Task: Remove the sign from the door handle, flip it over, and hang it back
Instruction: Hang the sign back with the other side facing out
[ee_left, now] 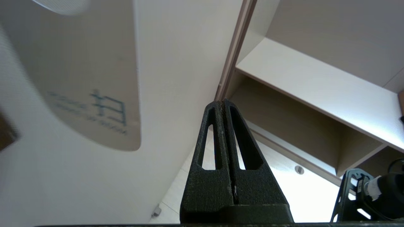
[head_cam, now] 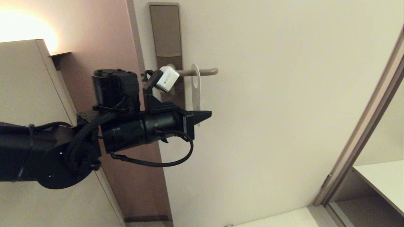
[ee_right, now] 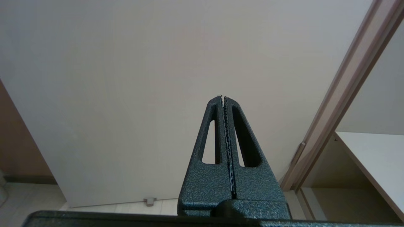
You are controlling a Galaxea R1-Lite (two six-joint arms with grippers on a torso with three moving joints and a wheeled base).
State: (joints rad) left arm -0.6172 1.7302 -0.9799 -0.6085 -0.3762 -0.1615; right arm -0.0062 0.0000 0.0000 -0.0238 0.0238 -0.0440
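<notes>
The sign (head_cam: pixel 195 91) hangs by its oval hole on the door handle (head_cam: pixel 206 72), edge-on to the head view and showing white. In the left wrist view its white face with teal writing (ee_left: pixel 94 78) is close by, off to one side of the fingers. My left gripper (head_cam: pixel 208 114) is shut and empty, level with the sign's lower end and just in front of it. Its closed tips (ee_left: pixel 222 101) do not touch the card. My right gripper (ee_right: pixel 222 97) is shut and empty, low down and facing the door, out of the head view.
The handle's tall backplate (head_cam: pixel 165 34) is on the cream door (head_cam: pixel 284 94). A door frame (head_cam: pixel 363 132) and a white shelf (head_cam: pixel 385 179) are at the right. A pale cabinet (head_cam: pixel 28 82) stands at the left. A door stop (ee_right: pixel 149 200) is on the floor.
</notes>
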